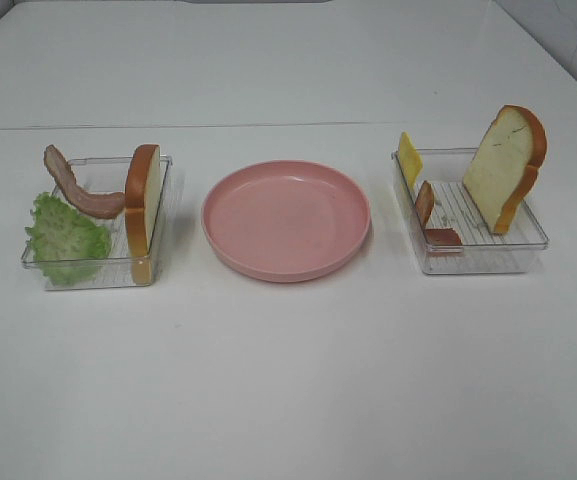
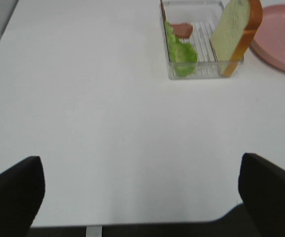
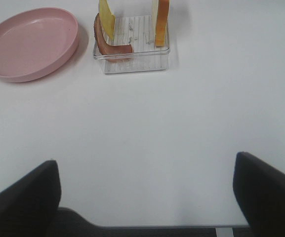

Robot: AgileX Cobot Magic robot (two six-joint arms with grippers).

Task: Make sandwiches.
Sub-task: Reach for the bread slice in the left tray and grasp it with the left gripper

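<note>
L gripper [image 2: 140, 163]: fingers wide apart, nothing held, over table [image 1: 288, 380], well short of L tray [image 1: 88, 276].
R gripper [image 3: 146, 163]: likewise wide, nothing held, well short of R tray [image 1: 483, 260].
L tray contents: lettuce [image 1: 65, 240], L bacon strip [image 1: 78, 188], L bread slice [image 1: 142, 210] upright on edge at the plate-side wall.
R tray contents: cheese [image 1: 409, 157], R bacon strip [image 1: 425, 203], R bread slice [image 1: 503, 165] leaning.
Pink plate [image 1: 286, 215] betw. trays.
Sandwich parts all unstacked.

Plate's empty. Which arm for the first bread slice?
Left, probably: the left tray's bread slice stands at the wall nearest the pink plate; the right tray's slice leans farther from it.
</note>
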